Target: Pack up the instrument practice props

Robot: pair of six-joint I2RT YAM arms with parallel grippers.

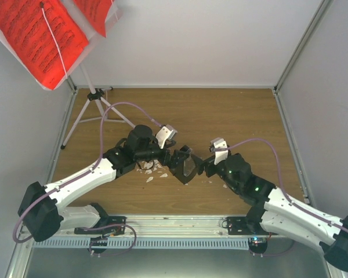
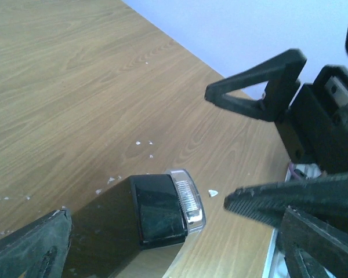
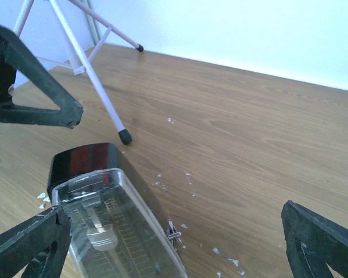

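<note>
The small black metronome [image 1: 187, 169] with a clear front cover rests on the wooden table between both arms. My left gripper [image 1: 175, 156] stands open beside it. In the left wrist view the metronome [image 2: 156, 211] lies against the lower-left finger [image 2: 29, 249], clear of the other. My right gripper [image 1: 204, 165] is open too, the metronome [image 3: 104, 214] next to its left finger [image 3: 29, 243]. The white music stand [image 1: 84, 113] stands at the back left on thin tripod legs, carrying red sheets [image 1: 40, 35].
Small white crumbs [image 1: 151, 172] lie scattered around the metronome. A tripod leg's black foot [image 3: 124, 137] stands just beyond it. White walls with metal corner posts [image 1: 298, 49] enclose the table on three sides.
</note>
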